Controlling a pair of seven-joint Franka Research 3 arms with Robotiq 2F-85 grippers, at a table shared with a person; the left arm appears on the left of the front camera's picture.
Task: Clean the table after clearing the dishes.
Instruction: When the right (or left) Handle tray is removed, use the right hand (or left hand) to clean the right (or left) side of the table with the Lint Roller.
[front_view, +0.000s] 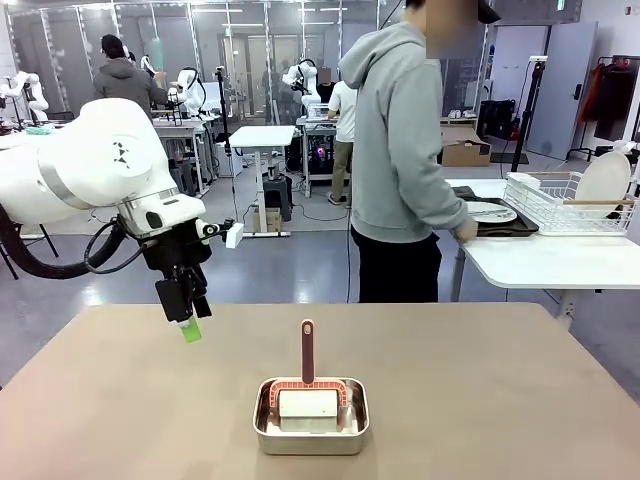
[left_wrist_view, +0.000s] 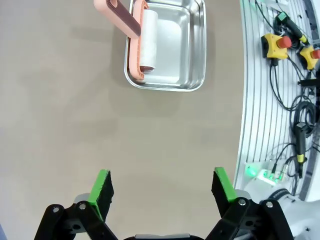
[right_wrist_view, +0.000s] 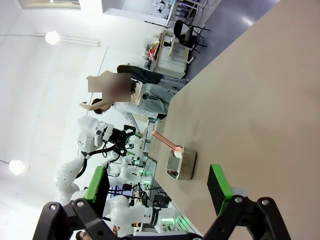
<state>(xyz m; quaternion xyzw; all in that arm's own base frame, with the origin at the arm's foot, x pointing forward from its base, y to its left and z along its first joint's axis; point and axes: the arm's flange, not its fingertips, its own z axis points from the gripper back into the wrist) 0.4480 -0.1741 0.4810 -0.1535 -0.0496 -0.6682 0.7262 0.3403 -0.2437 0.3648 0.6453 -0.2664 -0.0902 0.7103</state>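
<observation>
The tan table carries a small steel pan near its front middle, with a pink-handled white roller in it. My left gripper hangs open, pointing down above the table's left part, left of and behind the pan. In the left wrist view its green fingers are spread over bare table, with the pan farther ahead. My right gripper is open and holds nothing; the pan lies well beyond it. A white plate on a dark tray rests on the white side table, by the person's hand.
A person in a grey hoodie stands at the far side, turned toward the white side table. A white wire dish rack stands there with a round white plate upright in it. Cables and emergency-stop buttons lie beside the table edge.
</observation>
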